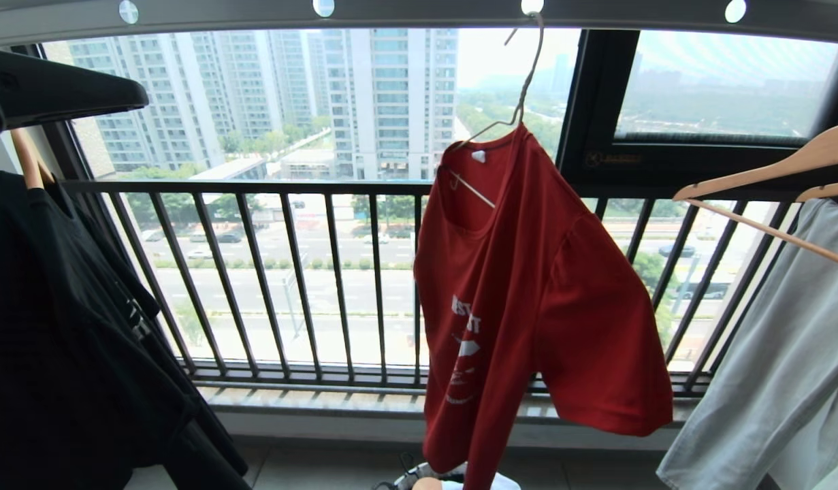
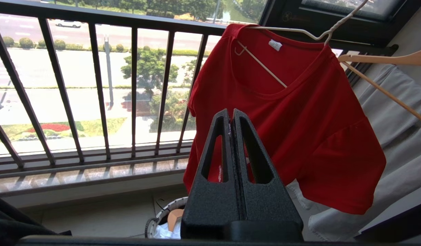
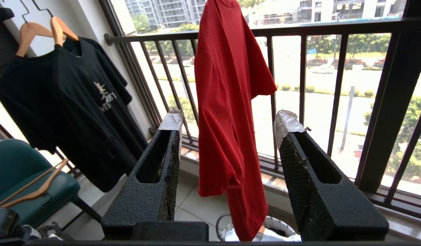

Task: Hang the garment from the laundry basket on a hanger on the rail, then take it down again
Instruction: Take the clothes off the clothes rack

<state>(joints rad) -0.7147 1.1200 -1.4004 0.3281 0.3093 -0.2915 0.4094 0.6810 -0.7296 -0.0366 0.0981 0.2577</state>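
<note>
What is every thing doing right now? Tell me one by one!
Red T-shirt: hanging lopsided on the wire hanger.
Wire hanger: hooked on the rail.
Rail: overhead, holding the hanger.
Laundry basket: on the floor below.
Left gripper: jaws shut, empty.
Right gripper: jaws open, empty.

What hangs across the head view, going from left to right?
Black T-shirt on a wooden hanger → red T-shirt on the wire hanger → pale grey garment at the right edge.
</note>
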